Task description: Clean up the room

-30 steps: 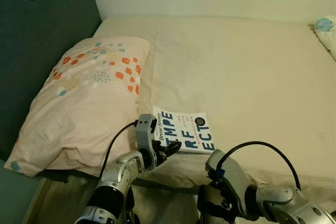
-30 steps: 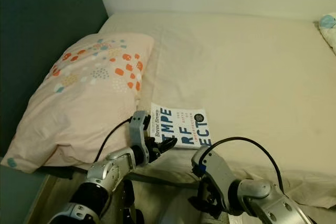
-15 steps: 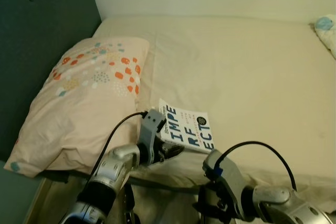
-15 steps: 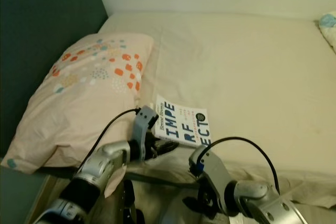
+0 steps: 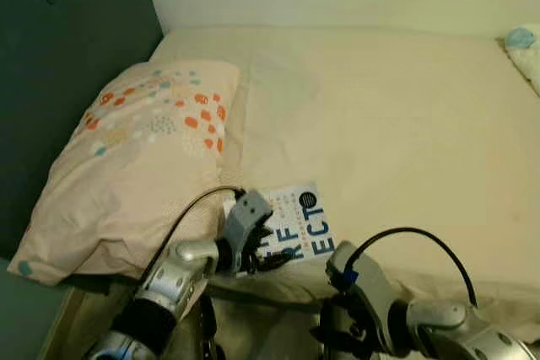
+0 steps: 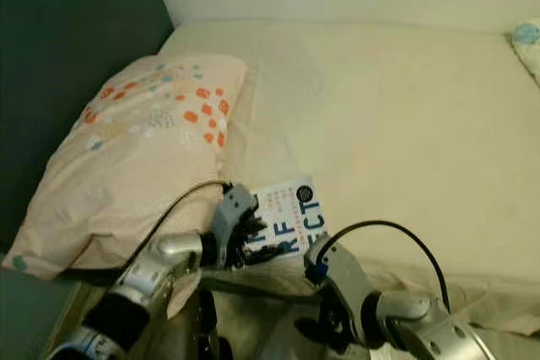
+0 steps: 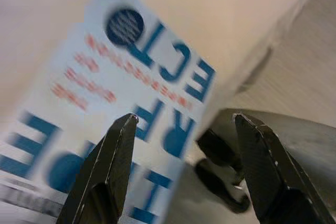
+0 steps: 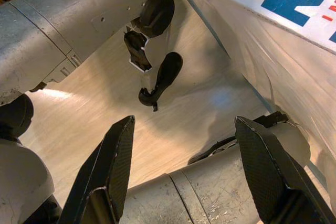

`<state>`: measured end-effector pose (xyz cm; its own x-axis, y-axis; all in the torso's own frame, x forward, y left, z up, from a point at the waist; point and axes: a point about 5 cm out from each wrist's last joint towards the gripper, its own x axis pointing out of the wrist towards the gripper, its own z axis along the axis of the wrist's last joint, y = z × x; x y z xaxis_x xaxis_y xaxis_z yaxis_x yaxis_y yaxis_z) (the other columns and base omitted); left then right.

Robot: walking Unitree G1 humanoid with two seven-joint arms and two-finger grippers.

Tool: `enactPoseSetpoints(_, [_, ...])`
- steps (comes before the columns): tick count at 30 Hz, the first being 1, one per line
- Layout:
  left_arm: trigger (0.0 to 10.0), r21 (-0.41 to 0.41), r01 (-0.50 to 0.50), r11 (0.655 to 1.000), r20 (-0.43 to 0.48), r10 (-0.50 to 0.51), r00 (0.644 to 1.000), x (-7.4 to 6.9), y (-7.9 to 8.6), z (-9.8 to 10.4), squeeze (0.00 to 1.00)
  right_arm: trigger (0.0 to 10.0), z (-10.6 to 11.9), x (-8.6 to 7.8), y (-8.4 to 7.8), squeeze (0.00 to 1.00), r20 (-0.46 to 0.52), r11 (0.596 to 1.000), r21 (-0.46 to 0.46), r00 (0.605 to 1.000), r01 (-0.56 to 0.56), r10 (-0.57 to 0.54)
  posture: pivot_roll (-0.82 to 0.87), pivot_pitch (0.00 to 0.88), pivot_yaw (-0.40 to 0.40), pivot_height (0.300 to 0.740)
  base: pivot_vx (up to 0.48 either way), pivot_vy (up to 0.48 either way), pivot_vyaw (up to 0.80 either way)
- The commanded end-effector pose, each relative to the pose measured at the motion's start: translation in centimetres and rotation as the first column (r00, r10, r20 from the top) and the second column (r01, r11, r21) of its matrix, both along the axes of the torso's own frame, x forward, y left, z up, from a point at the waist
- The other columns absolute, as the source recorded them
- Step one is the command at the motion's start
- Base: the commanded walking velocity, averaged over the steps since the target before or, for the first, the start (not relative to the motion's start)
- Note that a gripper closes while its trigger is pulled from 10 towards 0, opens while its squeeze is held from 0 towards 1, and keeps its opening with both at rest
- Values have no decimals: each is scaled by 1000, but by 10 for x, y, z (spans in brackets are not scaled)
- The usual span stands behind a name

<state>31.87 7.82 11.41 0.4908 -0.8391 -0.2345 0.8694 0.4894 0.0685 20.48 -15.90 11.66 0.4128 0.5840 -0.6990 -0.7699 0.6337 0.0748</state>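
Left gripper (image 5: 257, 250), fingers spread, reaches the book (image 5: 295, 223) at the bed (image 5: 388, 115) edge; thin, light, probably slick-covered, best pinched at its overhanging edge.

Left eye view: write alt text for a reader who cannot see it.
The robot's left gripper reaches onto a white book with blue letters, lying at the near edge of a cream bed beside a spotted pillow. The right arm hangs low by the bed edge.
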Motion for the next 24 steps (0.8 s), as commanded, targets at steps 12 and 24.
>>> enactPoseSetpoints(12, [10000,282,335,899,-38,-338,940,-55,19,-36,0,10000,-6,-2,4,0,-26,1000,8,1000,-17,17,-90,223,28,603,0,0,0])
enactPoseSetpoints(24, [0,245,132,960,23,-142,990,-62,-16,-73,0,10000,-4,-5,3,0,-27,1000,4,999,-31,31,-112,243,35,603,0,0,0])
